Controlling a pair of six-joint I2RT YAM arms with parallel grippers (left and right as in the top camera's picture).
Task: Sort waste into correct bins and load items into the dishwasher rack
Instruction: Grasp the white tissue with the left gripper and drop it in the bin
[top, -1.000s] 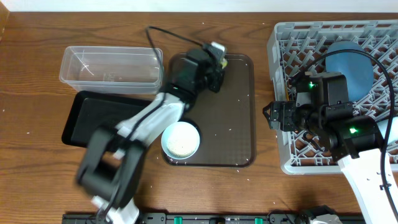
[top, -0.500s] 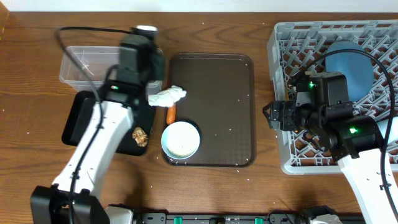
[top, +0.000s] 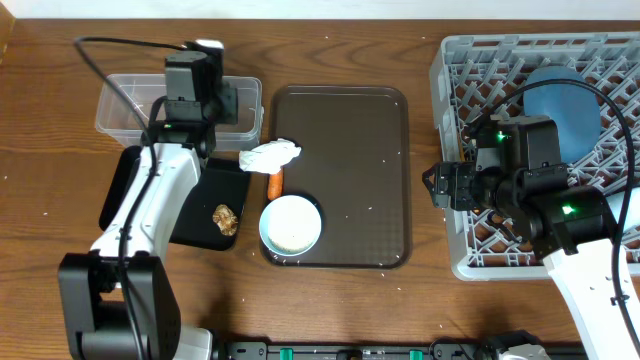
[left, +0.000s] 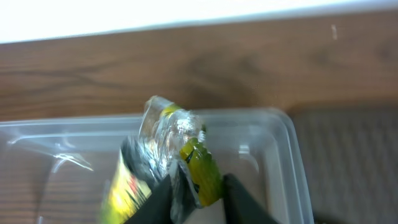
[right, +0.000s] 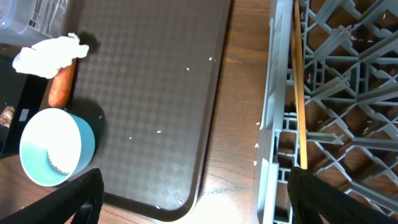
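Green-and-silver wrapper (left: 177, 162) between left jaws; now moved over clear tub (left: 277, 140).

Tabletop robot lab: wooden table (top: 60, 250), grey dishwasher rack (top: 470, 60).

The table (top: 60, 100) is showing grained wood. The tub (left: 261, 134) is gleaming as clear, glossy plastic, and the green-and-silver wrapper (left: 180, 146) is glinting like crinkled foil (blurred here). The serving tray (right: 155, 74) is looking matt and finely textured; the rack (right: 278, 93) is reading as grey plastic.
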